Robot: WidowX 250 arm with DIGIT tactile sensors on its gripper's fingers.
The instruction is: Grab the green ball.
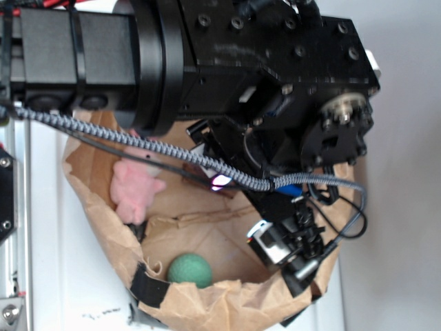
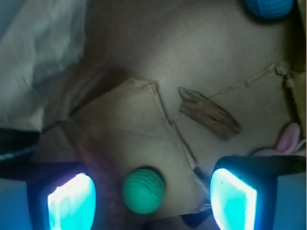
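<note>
Spreading wide apart, the two glowing cyan pads (image 2: pixel 72 203) of the gripper (image 2: pixel 152 201) stand at the lower left and lower right of the wrist view with nothing pinched between them, so the jaws are open. The green ball (image 2: pixel 143 190) lies on the bag floor in the gap between the pads, nearer the left pad than the right, and touches neither of them. Seen from the exterior view, the black arm (image 1: pixel 227 62) reaches in from the top and bends down into the brown paper bag (image 1: pixel 207 303), its wrist section and cabling filling the right half of the opening, while the green ball (image 1: pixel 189 270) sits close to the near wall of the bag, left of the arm's tip. The bag floor around the ball is creased brown paper with raised fold lines, and a piece of brown wood or bark lies well beyond the ball toward the middle. A blue ball (image 2: pixel 268 7) shows at the top edge of the wrist view, far from the pads. A pink plush bunny (image 1: pixel 136 189) leans against the left wall of the bag in the exterior view, and one pink ear (image 2: pixel 290 139) shows just above the right pad. The crumpled bag walls rise on all sides, close to the left pad.
</note>
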